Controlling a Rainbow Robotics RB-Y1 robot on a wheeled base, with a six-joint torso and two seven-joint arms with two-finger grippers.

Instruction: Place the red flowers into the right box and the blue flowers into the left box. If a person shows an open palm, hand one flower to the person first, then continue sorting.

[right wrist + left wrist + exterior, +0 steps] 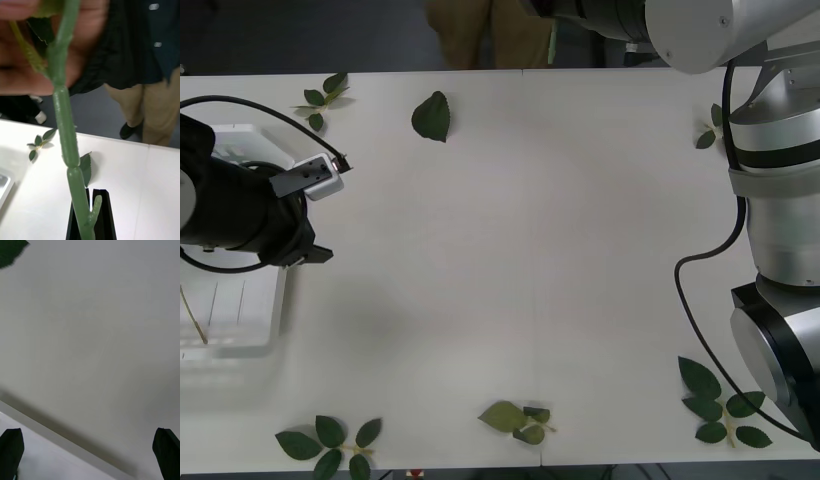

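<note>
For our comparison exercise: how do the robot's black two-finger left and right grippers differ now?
The left gripper is open and empty; the right gripper is shut on a green plastic flower stem. The left gripper faces white table; the right gripper faces a person's hand touching that stem. Both have black fingers.

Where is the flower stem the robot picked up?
In the right wrist view, the green stem stands clamped in the right gripper, its upper end touching a person's hand above the table's far edge.
</note>
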